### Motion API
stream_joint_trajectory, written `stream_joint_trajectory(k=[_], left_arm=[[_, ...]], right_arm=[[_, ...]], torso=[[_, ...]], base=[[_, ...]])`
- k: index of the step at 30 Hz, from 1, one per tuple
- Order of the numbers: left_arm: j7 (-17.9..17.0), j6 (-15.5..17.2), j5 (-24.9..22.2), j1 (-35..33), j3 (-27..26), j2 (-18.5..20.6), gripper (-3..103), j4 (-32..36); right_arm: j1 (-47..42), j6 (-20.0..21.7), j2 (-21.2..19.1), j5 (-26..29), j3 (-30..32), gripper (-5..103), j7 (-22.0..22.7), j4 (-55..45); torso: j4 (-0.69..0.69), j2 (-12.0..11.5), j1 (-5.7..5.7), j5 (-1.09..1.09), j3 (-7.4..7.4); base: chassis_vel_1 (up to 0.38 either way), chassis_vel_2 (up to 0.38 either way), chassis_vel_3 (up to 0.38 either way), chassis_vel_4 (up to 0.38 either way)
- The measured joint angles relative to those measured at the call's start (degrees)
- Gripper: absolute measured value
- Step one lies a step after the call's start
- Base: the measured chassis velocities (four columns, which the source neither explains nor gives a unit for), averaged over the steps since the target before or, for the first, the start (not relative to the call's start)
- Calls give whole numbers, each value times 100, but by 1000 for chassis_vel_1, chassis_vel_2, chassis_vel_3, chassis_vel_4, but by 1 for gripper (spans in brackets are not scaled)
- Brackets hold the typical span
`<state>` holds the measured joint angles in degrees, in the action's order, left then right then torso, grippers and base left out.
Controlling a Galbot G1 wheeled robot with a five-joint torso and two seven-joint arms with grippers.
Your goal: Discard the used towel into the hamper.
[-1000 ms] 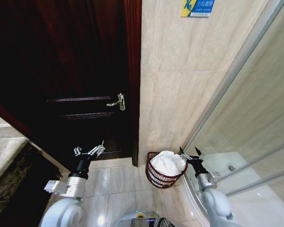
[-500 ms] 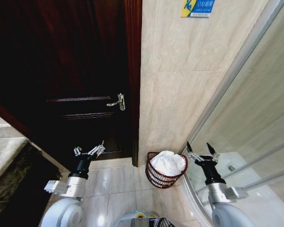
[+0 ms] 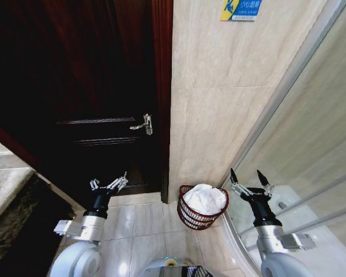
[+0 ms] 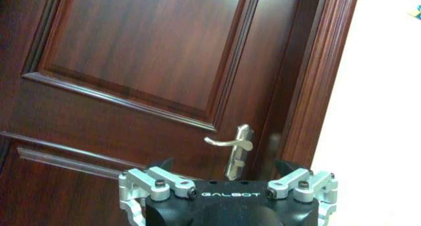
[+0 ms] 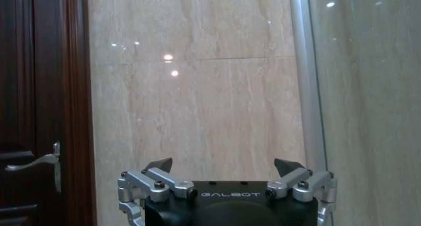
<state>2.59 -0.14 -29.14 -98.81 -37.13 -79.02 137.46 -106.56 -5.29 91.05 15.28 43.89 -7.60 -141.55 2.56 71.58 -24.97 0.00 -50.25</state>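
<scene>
Bathroom corner: dark wooden door point(image 3: 92, 86) filling the left, closed as far as can be judged in the gloom, with a silver lever handle point(image 3: 143, 123) near its right edge. Beige tiled wall point(image 3: 219, 104) right of the door frame, blue sign point(image 3: 241, 9) high up on it. Glass shower screen point(image 3: 311, 127) slanting across the right side, pale floor tiles point(image 3: 144, 222) below.

Down at the foot of the wall, between door frame and glass: the hamper point(image 3: 197, 218), reddish-brown wire, standing upright on the floor. Inside it the white towel point(image 3: 203, 198), bunched up and heaped above the rim.

Right gripper point(image 3: 251, 186) raised just right of the hamper, near the glass, clear of the towel, fingers spread wide with nothing between them; in the right wrist view, right gripper point(image 5: 224, 168) facing tiled wall, both tips well apart. Left gripper point(image 3: 111, 184) low on the left, in front of the door, likewise splayed and empty; in the left wrist view, left gripper point(image 4: 227, 166) pointed at the lever handle, not touching it.
</scene>
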Motion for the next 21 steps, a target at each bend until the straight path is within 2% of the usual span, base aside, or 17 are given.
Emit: stream_joint_trajectory(k=[18, 21], left_arm=[[0, 0, 0, 0, 0, 0, 100, 0], [0, 0, 0, 0, 0, 0, 100, 0]], right_arm=[[-55, -135, 4, 55, -80, 100, 70, -16], [-75, -39, -1, 41, -78, 100, 95, -30]], torso=[[0, 0, 0, 0, 0], [0, 0, 0, 0, 0]], base=[[0, 0, 0, 0], [0, 0, 0, 0]])
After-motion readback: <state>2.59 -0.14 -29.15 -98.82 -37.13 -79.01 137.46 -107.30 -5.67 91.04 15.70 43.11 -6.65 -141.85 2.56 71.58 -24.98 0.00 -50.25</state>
